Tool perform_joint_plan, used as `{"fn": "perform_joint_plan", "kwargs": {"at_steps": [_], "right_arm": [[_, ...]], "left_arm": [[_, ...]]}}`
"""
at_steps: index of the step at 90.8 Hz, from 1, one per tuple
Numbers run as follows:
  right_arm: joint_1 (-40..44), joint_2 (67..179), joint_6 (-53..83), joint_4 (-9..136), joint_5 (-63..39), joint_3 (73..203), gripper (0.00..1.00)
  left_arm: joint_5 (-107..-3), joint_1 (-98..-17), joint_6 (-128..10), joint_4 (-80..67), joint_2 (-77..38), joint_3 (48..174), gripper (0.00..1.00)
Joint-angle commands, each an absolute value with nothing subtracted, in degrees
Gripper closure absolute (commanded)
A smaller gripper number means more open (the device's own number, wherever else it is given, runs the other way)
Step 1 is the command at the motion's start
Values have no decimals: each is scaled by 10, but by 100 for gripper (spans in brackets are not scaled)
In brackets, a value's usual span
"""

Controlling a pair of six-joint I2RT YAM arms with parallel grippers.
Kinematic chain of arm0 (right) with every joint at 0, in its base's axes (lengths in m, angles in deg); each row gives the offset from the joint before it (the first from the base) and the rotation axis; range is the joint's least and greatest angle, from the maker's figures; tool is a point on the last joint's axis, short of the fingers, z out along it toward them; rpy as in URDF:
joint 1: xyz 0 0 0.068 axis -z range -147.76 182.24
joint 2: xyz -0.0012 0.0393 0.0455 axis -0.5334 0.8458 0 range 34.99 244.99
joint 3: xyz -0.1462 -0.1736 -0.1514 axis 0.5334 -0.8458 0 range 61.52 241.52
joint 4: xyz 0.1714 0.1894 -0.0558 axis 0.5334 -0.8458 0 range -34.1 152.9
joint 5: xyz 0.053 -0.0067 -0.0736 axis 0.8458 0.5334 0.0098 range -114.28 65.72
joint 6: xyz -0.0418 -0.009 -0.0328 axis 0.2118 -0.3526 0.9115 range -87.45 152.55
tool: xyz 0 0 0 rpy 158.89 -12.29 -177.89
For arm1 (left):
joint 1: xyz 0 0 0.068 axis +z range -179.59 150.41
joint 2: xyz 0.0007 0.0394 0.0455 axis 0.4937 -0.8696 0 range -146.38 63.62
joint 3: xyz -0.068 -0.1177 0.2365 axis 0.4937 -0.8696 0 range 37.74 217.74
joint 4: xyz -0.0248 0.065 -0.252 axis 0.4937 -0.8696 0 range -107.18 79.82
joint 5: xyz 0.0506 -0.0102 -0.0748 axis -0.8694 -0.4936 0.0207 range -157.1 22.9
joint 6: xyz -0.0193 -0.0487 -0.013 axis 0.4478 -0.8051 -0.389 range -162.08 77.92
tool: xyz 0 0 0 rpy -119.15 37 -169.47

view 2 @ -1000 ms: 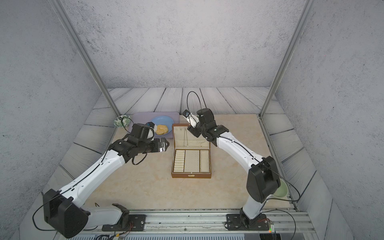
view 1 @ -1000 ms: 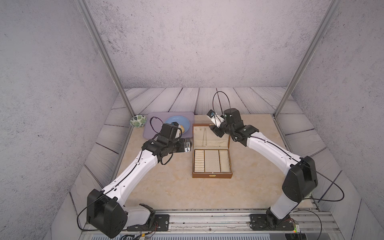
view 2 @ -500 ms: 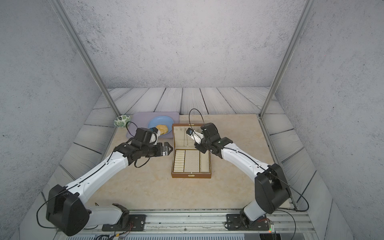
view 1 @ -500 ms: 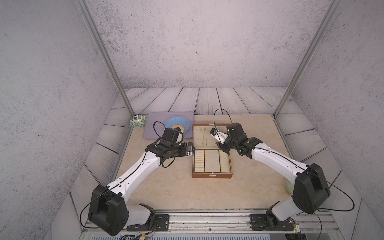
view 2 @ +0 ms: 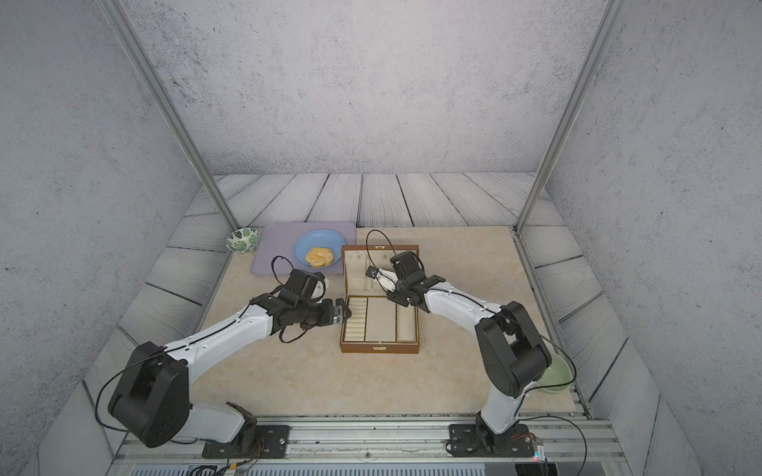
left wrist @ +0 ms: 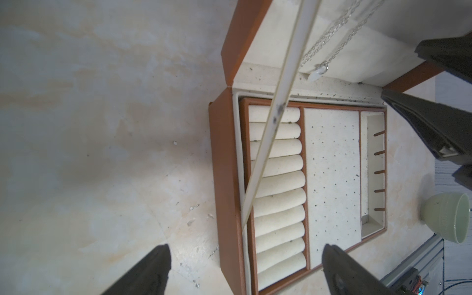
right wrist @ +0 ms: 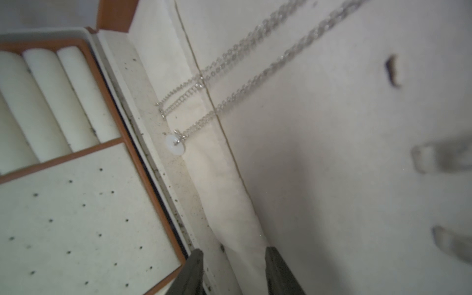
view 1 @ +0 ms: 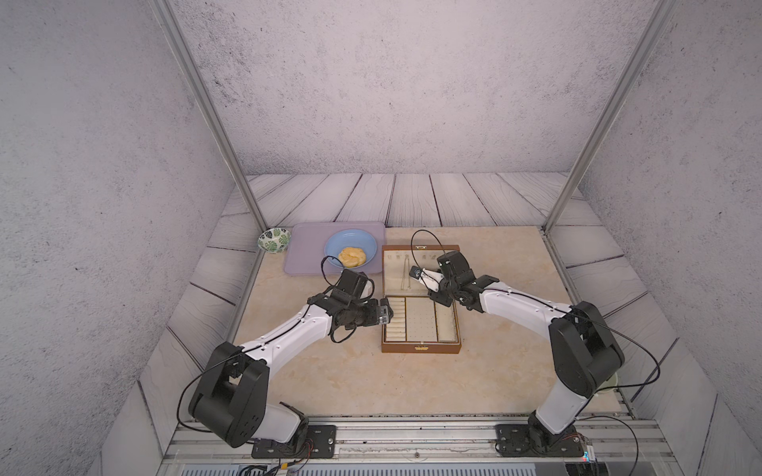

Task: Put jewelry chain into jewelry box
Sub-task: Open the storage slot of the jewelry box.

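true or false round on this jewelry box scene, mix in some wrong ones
1. The jewelry box stands open. True.
2. A pastry sits on the blue plate. True.
3. The jewelry chain lies coiled on that plate too. False: it hangs against the lid's lining.
4. The left tool is shut. False: its jaws stand wide apart beside the box.

The jewelry chain (right wrist: 255, 82) looks like shiny silvery metal, tiny links. The jewelry box (left wrist: 224, 178) is matt brown leather-look outside, soft speckled cream cloth inside, and the tabletop (left wrist: 102, 127) is smooth, marbled stone-look.
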State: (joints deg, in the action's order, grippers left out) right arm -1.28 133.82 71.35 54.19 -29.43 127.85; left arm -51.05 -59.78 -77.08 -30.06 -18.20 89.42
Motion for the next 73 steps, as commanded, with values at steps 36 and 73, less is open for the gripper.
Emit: {"fn": "perform_joint_plan", "kwargs": {"at_steps": [36, 73], "right_arm": [[16, 1379, 741, 515, -250, 1314, 55], [17, 1360, 751, 577, -274, 1297, 57]], "left_arm": [[-508, -603, -773, -284, -197, 890, 2], [-508, -603, -773, -286, -196, 891, 2]]}}
